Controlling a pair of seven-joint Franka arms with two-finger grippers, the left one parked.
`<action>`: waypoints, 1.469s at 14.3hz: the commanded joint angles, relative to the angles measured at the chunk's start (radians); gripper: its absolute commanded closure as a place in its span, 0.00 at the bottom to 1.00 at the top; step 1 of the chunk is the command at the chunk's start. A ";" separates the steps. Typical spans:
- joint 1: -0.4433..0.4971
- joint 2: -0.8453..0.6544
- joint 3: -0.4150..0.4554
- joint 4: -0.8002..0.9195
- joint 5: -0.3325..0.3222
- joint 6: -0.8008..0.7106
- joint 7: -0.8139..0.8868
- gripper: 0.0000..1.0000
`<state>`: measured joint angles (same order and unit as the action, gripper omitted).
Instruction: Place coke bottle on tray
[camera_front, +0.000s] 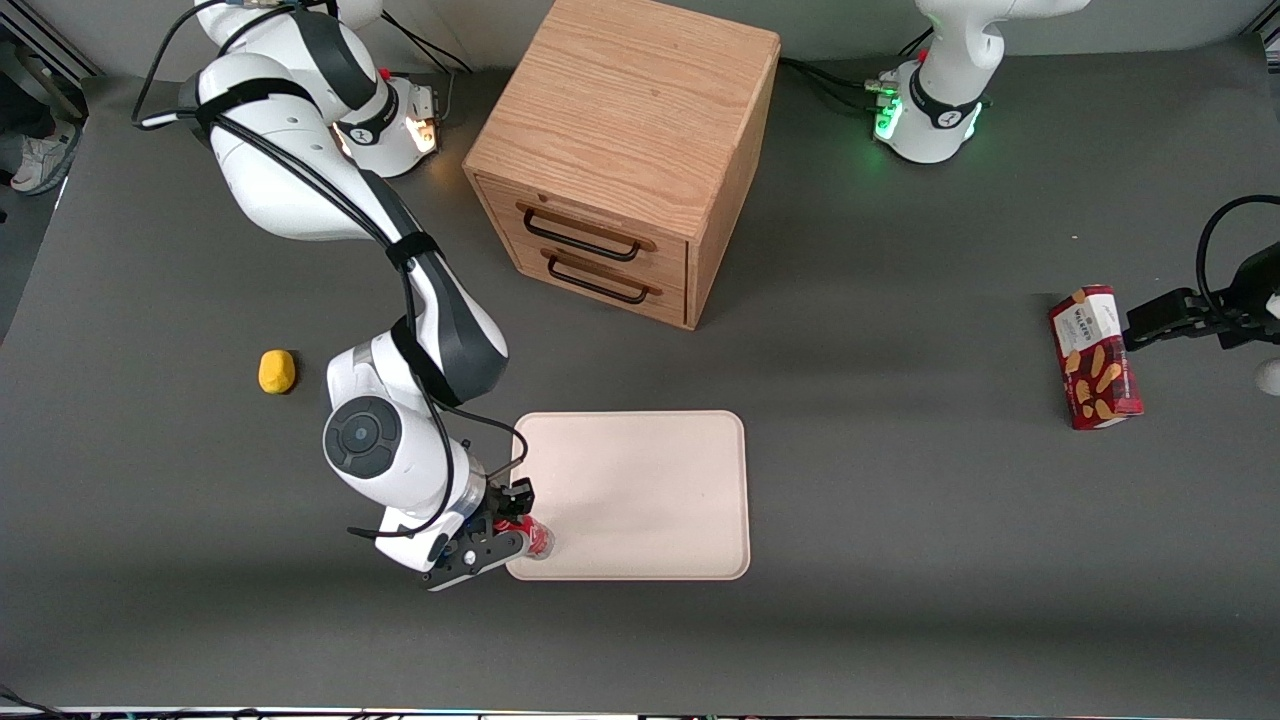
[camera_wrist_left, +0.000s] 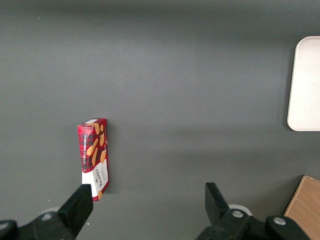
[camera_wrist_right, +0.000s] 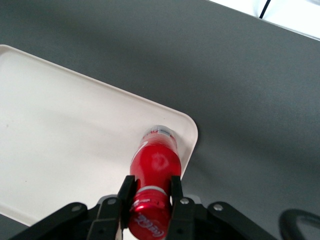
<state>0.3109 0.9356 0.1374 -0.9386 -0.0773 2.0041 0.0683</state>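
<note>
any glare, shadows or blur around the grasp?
Front view: end effector and arm partly hide the coke bottle at the tray corner; soft arm shadow on the table. Right wrist view: soft sheen on the bottle body; bottle cap slightly blurred.

The working arm (camera_front: 300, 170) is glossy white with dark grey joint bands and a round grey cap at the wrist. Black cables run along it, strapped down in places. Its claw (camera_front: 505, 530) is black, with small silver screws showing on the finger mounts.
</note>
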 joint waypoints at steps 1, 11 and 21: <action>0.005 -0.006 -0.001 0.004 -0.022 0.004 0.039 1.00; 0.000 -0.014 -0.002 -0.066 -0.024 0.114 0.047 0.00; -0.090 -0.237 0.001 -0.150 -0.006 -0.114 0.053 0.00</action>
<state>0.2716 0.8372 0.1308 -0.9833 -0.0776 1.9858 0.0961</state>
